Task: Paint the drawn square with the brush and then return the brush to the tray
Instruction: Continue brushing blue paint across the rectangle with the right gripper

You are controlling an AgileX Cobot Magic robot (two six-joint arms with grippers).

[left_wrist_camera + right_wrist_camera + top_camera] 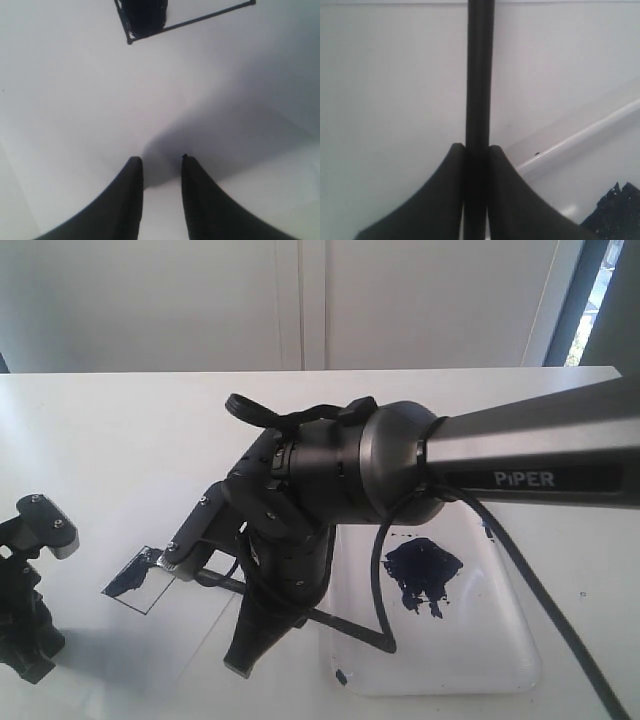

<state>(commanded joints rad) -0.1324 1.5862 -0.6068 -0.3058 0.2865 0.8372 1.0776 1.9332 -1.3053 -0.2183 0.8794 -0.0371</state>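
My right gripper (243, 658) (476, 146) is shut on the black handle of the brush (220, 582) (479, 75), which runs slantwise between the fingers. The handle's left end reaches the right side of the drawn square (140, 585) (150, 20). That outline on the white sheet has a dark-blue smear in one part. The bristles are too small to make out. The tray (520, 640) (580, 137) lies right of the gripper and bears a dark blue paint blot (420, 570) (617, 210). My left gripper (30, 640) (159, 159) hovers open over white paper, holding nothing.
The right arm's dark wrist and forearm (450, 460) hang over the middle of the white table (120, 440) and hide part of the tray. A black cable (383, 590) loops down from the wrist over the tray's left rim.
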